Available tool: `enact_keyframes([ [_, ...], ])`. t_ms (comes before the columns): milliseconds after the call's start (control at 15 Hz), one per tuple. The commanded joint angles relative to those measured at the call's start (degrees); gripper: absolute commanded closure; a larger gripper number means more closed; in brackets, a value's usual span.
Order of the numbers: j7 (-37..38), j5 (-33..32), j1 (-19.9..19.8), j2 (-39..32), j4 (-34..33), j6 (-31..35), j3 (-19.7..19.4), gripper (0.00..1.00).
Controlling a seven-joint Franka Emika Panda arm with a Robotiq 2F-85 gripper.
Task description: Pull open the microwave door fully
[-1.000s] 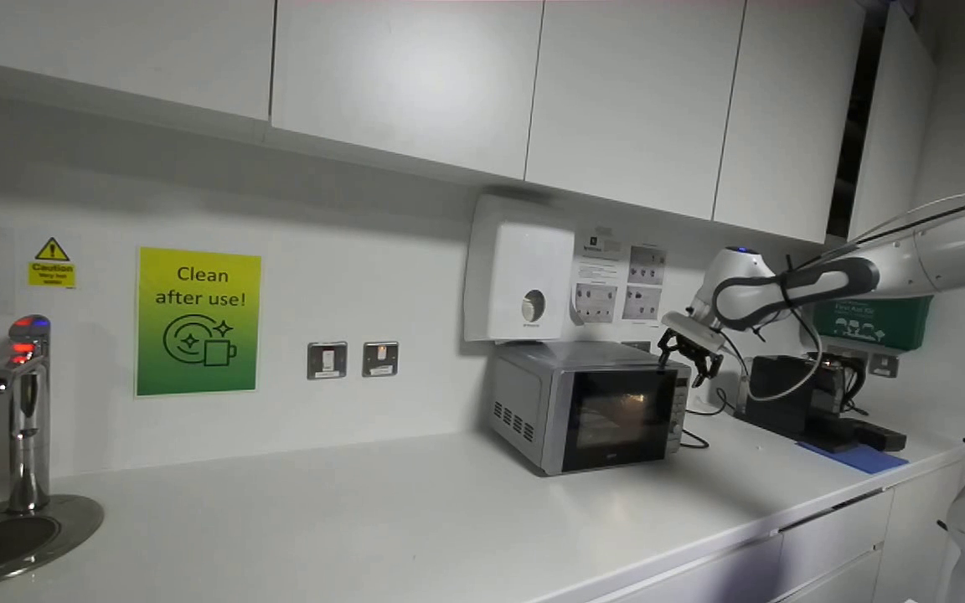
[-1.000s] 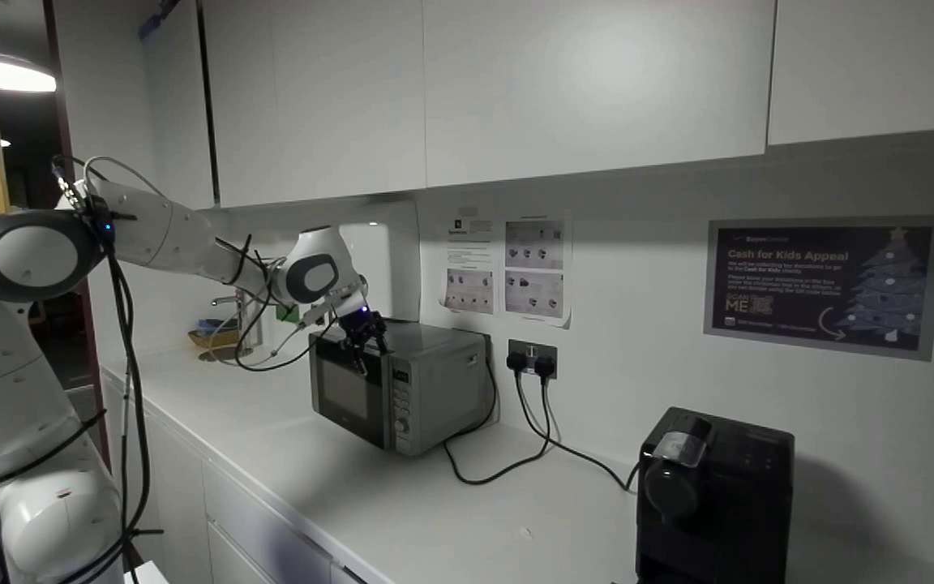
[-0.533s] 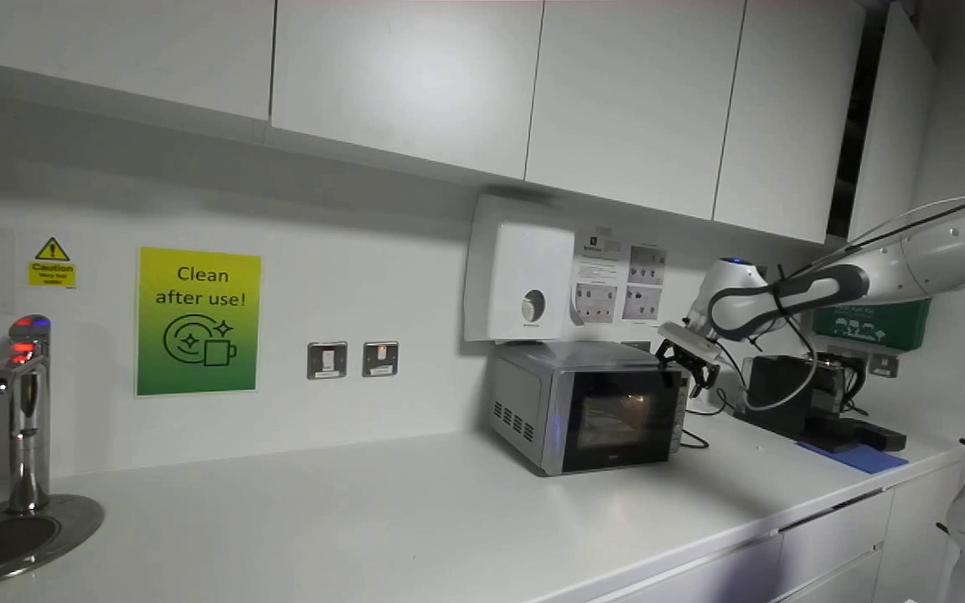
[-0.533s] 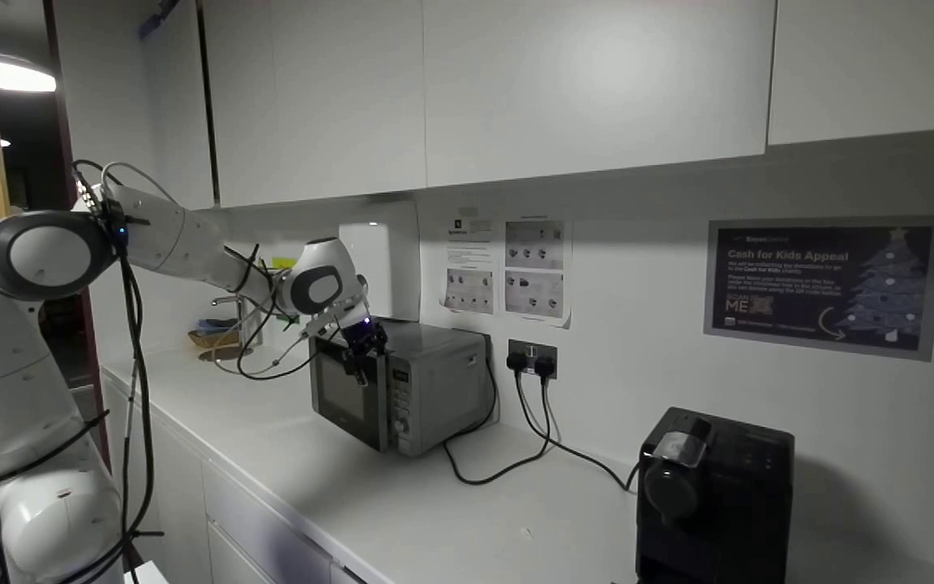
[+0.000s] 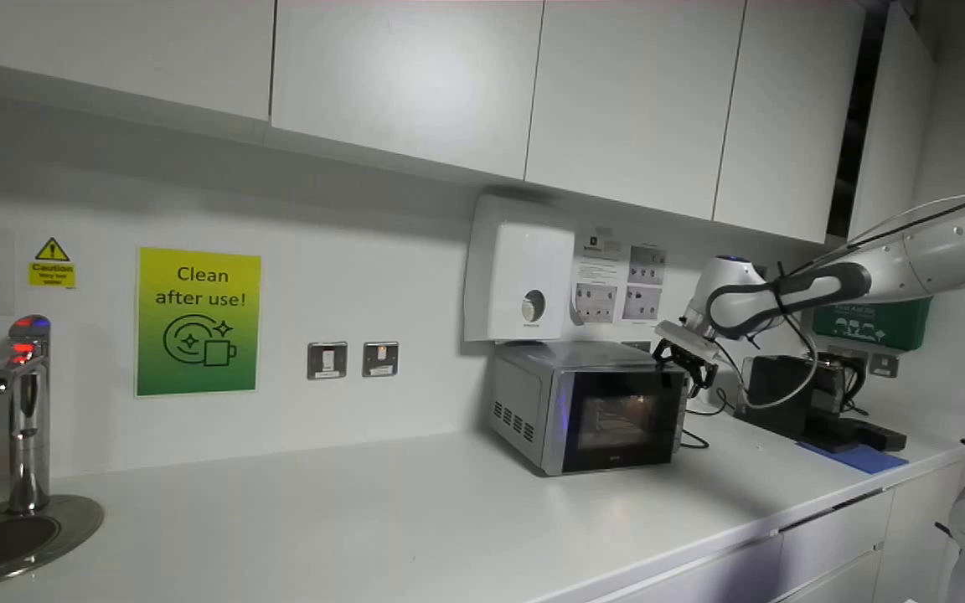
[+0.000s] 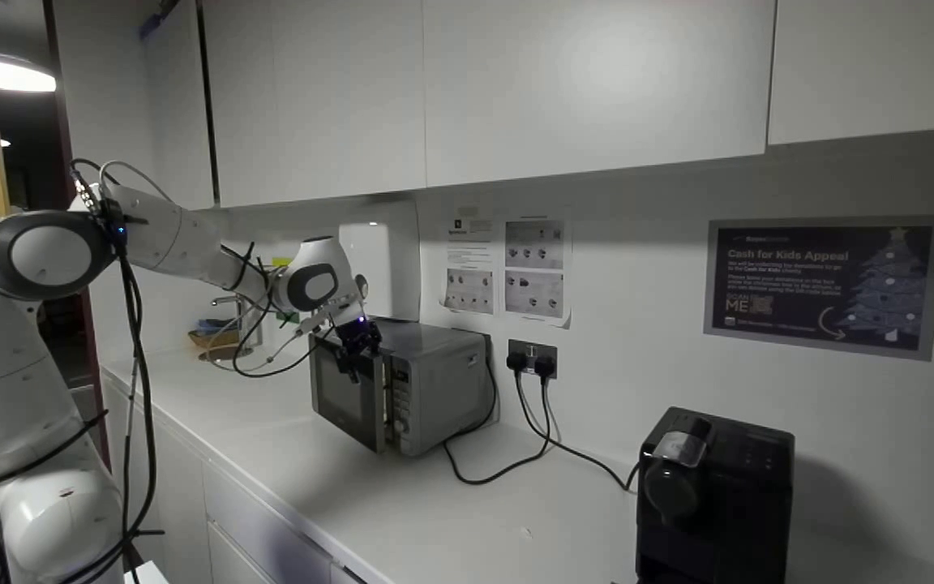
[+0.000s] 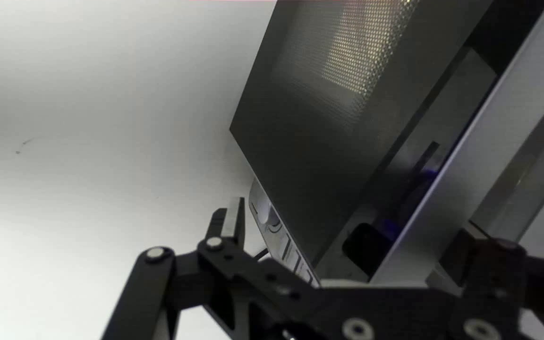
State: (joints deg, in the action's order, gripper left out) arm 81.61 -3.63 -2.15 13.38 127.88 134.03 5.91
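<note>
You've just cracked the microwave door (image 6: 349, 399) ajar beside the control panel (image 6: 403, 403) of the microwave (image 6: 451, 389) on the worktop (image 6: 467, 535), so it has likely unlatched, though most of the swing remains for your end effector (image 7: 345, 238), spread wide near that edge.

A white counter (image 5: 323, 519) runs along a white wall (image 5: 432, 385). Above the counter hang white cabinets (image 5: 633, 109), a soft glare on their fronts, and the wall between them and the counter is shaded along its top. Under the counter are white drawers (image 5: 834, 528). A round metal sink (image 5: 80, 512) is set into the counter. On the wall above the counter are a green-yellow poster (image 5: 198, 322) and a dark poster (image 6: 824, 288). Beyond the counter's far end, in an exterior view, a lit lamp (image 6: 1, 71) hangs against darkness.
</note>
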Motion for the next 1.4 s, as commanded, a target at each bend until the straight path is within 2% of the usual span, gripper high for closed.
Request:
enact_keyframes([
  [0,2.6,1.0,0.6,2.2,-1.0,-4.1,0.9,0.00],
  [867,6.6,2.9,2.5,4.3,-0.4,-11.3,3.2,0.00],
  [1333,11.7,0.7,3.1,5.7,-0.5,-14.3,5.3,0.00],
])
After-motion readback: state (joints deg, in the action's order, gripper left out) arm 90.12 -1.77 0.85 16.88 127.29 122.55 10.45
